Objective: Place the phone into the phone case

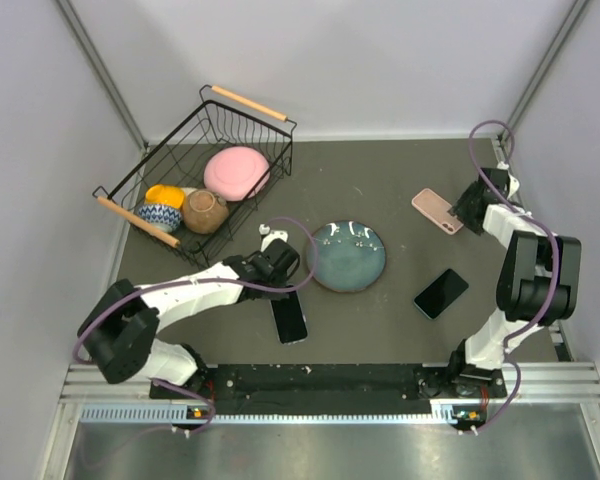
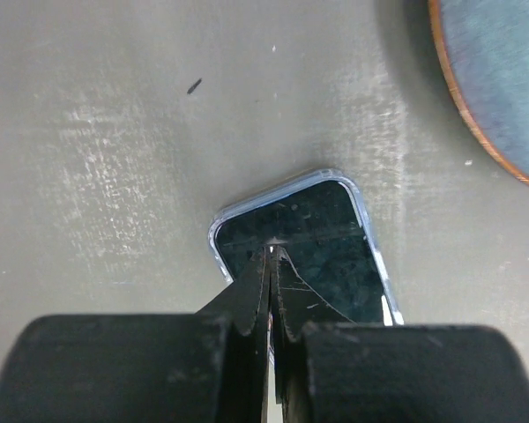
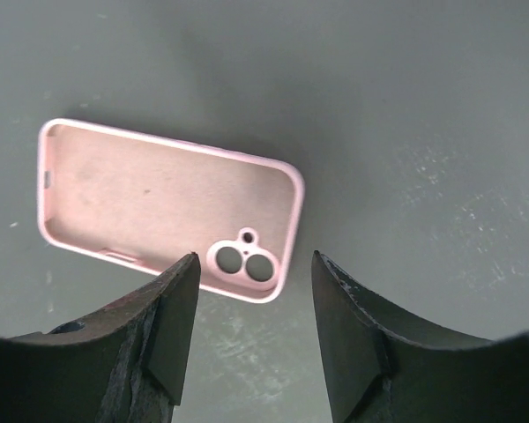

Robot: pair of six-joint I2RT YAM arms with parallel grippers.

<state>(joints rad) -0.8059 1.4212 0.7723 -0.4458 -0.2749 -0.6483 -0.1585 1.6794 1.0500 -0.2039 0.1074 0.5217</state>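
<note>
Two pairs — left jaws shut, touching phone [image 2: 322,242]; right jaws apart above pink case [image 3: 132,189].

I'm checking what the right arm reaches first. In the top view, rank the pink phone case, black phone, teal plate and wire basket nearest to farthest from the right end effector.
From the right end effector:
1. Pink phone case, just beside it, far right.
2. Black phone, right side, toward the arm bases.
3. Teal plate, table centre.
4. Wire basket, far left.
</note>
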